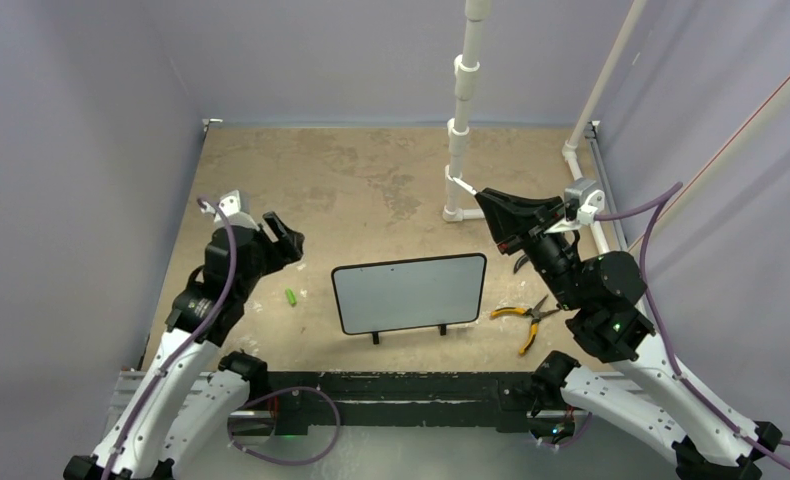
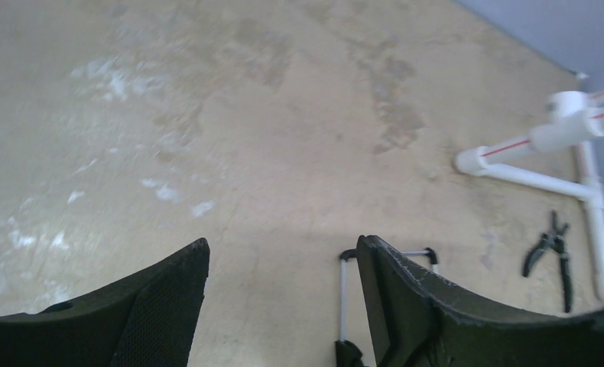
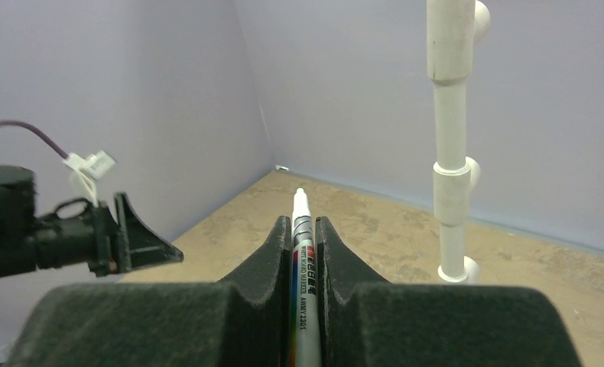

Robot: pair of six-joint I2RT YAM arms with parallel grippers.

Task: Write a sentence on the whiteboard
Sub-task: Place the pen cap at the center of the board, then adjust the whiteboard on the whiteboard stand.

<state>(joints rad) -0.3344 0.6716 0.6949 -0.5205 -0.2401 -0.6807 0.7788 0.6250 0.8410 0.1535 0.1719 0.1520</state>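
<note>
Standing upright on its two small black feet, the whiteboard (image 1: 409, 292) sits near the front edge of the bench (image 1: 371, 170), between the two arms and touched by neither. From the overhead view its face reads as plain pale grey inside a thin black frame with rounded corners. Any writing on it is too faint to make out.

The bench top is a tan, mottled sheet with darker stains towards the back and pale scuffed patches on the left side. Lavender walls (image 1: 321, 60) close it in at the back and on both sides. A white pipe frame (image 1: 461, 120) rises from the back right part of the surface, with another run along the right edge. A dark rail (image 1: 401, 385) crosses the near edge, where the arm bases are bolted.

The left end effector (image 2: 284, 252) hangs over the left side of the bench with its jaws spread wide and nothing between them. A small green item (image 1: 291, 297) lies on the surface just beside it, left of the board. The right end effector (image 3: 304, 225) is raised behind the board's right end, clamped on a marker (image 3: 303, 252) whose white tip points out past the fingertips.

Yellow-handled pliers (image 1: 519, 318) lie just right of the board, and black pliers (image 2: 551, 256) rest nearer the pipe frame.
</note>
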